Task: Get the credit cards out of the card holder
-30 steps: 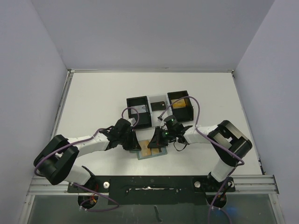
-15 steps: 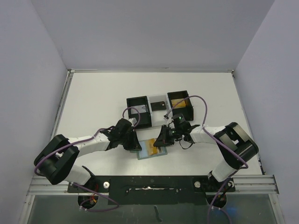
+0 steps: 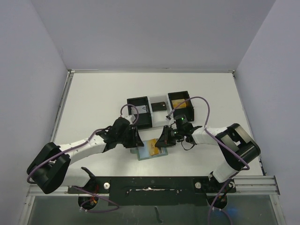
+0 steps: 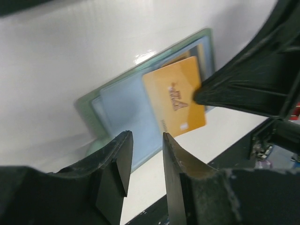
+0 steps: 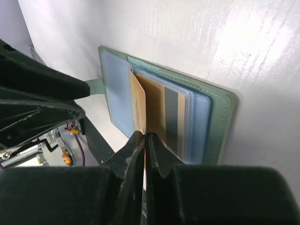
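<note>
The sage-green card holder (image 3: 140, 155) lies open on the table, its pale blue inside (image 4: 123, 107) facing up. A gold-orange credit card (image 4: 174, 96) sticks partly out of its pocket. My right gripper (image 5: 145, 136) is shut on the near edge of that card (image 5: 137, 101), tilting it up. A second card face with a grey stripe (image 5: 171, 117) shows in the pocket beside it. My left gripper (image 4: 146, 136) hovers over the holder's left corner, jaws apart with nothing between them. From above, the left gripper (image 3: 137, 142) and right gripper (image 3: 162, 140) flank the holder.
Two black open-topped boxes (image 3: 139, 112) (image 3: 182, 106) stand just behind the holder, with a pale tile holding a dark card (image 3: 158, 105) between them. The right box holds something gold. A metal rail (image 3: 150, 180) runs along the near table edge.
The left gripper has opened and let go of the holder's left side. The right gripper, still shut on the gold card, has moved slightly right and up, drawing the card further out.
</note>
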Available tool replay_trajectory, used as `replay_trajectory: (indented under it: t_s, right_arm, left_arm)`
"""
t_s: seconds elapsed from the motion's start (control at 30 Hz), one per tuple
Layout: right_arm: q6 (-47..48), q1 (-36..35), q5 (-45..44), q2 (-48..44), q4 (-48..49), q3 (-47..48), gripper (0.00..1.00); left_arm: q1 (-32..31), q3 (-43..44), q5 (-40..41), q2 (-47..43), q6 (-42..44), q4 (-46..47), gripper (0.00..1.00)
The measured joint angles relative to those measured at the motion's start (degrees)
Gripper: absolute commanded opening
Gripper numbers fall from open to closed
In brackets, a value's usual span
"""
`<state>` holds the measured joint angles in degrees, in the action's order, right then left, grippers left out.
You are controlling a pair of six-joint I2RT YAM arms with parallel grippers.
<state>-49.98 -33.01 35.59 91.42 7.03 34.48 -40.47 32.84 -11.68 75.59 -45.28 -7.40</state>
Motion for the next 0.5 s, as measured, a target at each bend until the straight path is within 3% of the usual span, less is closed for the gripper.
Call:
replay_trajectory:
  t_s: [0.23, 0.4, 0.5]
  right_arm:
    - [-1.4, -0.1, -0.1, 0.0, 1.0, -0.3, 0.03]
    - [-1.8, -0.3, -0.2, 0.1, 1.6, -0.4, 0.05]
    - [-2.2, -0.6, -0.2, 0.2, 2.0, -0.5, 0.09]
  left_arm:
    - [-0.4, 0.0, -6.1, 4.4, -2.1, 9.2, 0.17]
    - [-1.1, 0.0, -7.0, 9.3, -2.6, 10.3, 0.06]
    - [-1.1, 0.0, -7.2, 11.3, -3.0, 10.4, 0.04]
